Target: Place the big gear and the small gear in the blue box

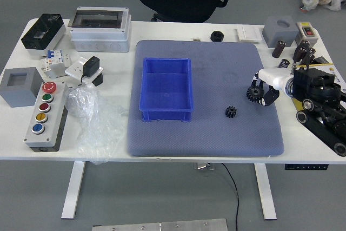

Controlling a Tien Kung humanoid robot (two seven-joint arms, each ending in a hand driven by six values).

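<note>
The right hand (pixel 263 88) has its fingers clamped on the big gear (pixel 255 94), with the small gear (pixel 231 112) just left of it and the blue box (pixel 166 115) farther left.

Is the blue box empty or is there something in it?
Empty: the blue box shows only its bare floor, and both gears, small and big, are outside it.

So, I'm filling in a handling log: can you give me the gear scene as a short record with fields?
big gear: held in the fingers of the right hand
small gear: on the gray mat, between the blue box and the right hand
blue box: on the mat, both gears outside it
left arm: out of view
task status: neither gear placed
</note>
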